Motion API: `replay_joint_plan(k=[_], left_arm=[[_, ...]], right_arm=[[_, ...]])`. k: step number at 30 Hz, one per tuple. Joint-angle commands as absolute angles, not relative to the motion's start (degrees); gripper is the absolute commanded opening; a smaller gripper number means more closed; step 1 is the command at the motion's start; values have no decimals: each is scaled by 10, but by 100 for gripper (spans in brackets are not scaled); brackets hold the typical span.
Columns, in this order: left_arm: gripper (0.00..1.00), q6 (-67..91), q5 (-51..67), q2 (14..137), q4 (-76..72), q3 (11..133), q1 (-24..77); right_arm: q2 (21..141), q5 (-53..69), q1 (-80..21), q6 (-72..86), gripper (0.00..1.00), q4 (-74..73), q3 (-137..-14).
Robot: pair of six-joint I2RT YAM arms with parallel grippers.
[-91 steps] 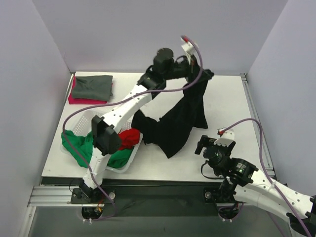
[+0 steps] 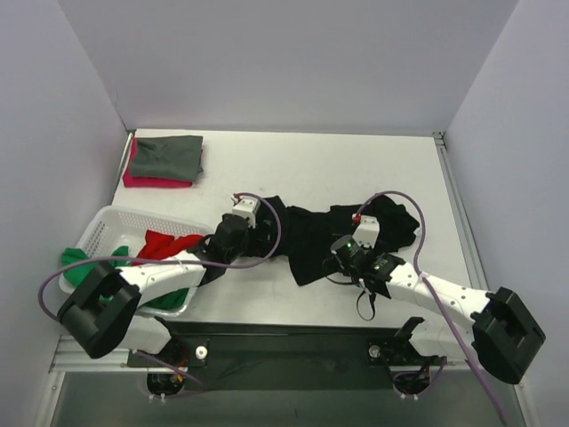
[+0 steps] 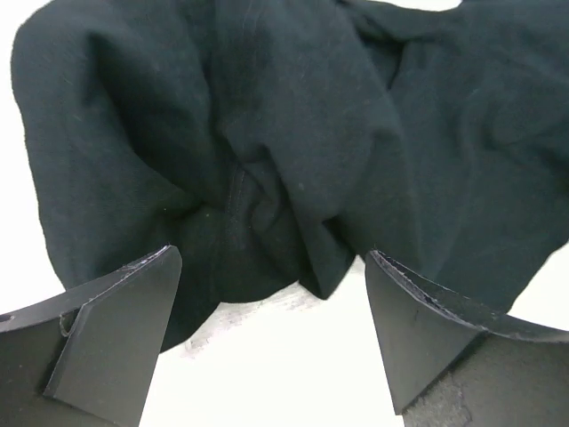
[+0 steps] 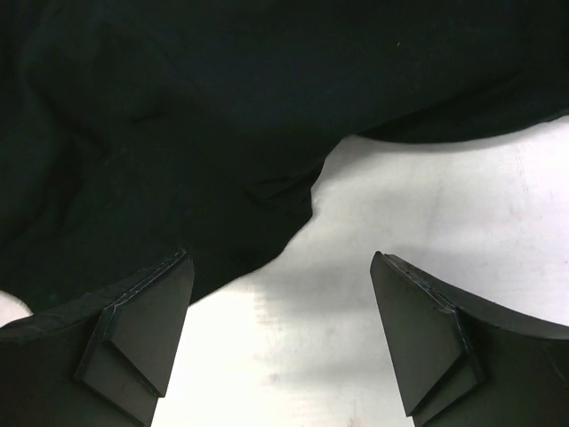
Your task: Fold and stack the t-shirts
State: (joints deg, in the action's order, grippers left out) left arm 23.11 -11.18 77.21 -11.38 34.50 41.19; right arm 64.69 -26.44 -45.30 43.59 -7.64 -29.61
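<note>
Clearly limp and light, the black t-shirt [image 2: 316, 236] lies crumpled on the bench [image 2: 409, 169]; left gripper [image 3: 271, 258] and right gripper [image 4: 280, 258] gape wide, empty; its edge folds look best for pinching.

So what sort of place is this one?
Probably a lab test cell, not a home: plain walls box in a white table, left arm and right arm bolted at its edge, a basket and tees as props.

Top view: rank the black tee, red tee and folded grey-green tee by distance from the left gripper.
1. Black t-shirt, at the open jaws of the left gripper.
2. Red t-shirt, in the white basket, leftward.
3. Grey-green t-shirt, folded, far-left corner.
</note>
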Motion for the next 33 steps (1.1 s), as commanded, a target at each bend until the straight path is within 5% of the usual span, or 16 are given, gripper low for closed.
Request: replay_joint_plan(k=[1, 12, 18, 21, 24, 33], left_arm=[[96, 234, -102, 801, -165, 364, 406], [89, 282, 0, 894, -280, 378, 351], [49, 308, 61, 939, -333, 385, 329], [22, 315, 84, 947, -347, 393, 323], [1, 309, 81, 927, -333, 398, 316], [0, 241, -73, 740, -226, 367, 316]], right_arm=[[682, -269, -431, 424, 83, -42, -300], [787, -188, -335, 371, 64, 37, -328], [803, -163, -302, 345, 35, 53, -350], [800, -148, -281, 333, 2, 48, -366], [767, -148, -262, 324, 0, 12, -376], [515, -170, -140, 294, 0, -164, -424]])
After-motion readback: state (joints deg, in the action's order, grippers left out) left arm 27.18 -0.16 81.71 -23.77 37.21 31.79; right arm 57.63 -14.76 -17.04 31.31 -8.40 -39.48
